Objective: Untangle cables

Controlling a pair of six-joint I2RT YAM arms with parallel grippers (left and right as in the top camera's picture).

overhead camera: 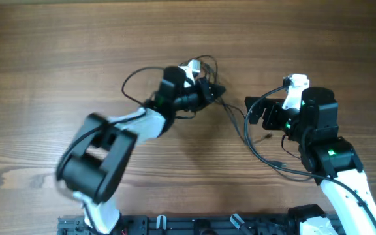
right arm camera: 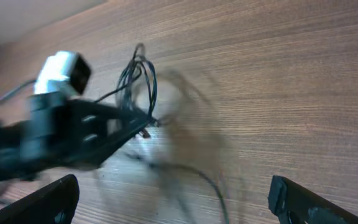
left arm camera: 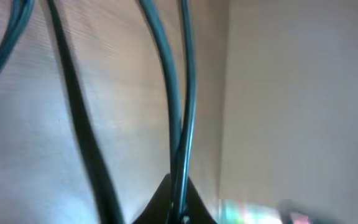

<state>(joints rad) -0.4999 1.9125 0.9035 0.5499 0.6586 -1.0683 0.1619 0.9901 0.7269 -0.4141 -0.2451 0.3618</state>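
Observation:
The cables (overhead camera: 205, 66) are thin dark wires looped above the left gripper, with a strand trailing right and down across the table. My left gripper (overhead camera: 213, 89) is shut on the bundle and holds it off the wood. In the left wrist view two greenish strands (left arm camera: 185, 93) run up from the pinched jaws (left arm camera: 179, 202). My right gripper (overhead camera: 254, 111) is wide open and empty, to the right of the bundle. In the right wrist view its fingertips (right arm camera: 176, 202) straddle a blurred strand, and the cable loops (right arm camera: 138, 78) hang at the left gripper's tip (right arm camera: 143, 122).
A thicker black arm cable (overhead camera: 253, 151) curves from the right arm over the table below the right gripper. A small loose plug end (overhead camera: 266, 138) lies beside it. The wooden table (overhead camera: 57, 59) stretches to the left and back.

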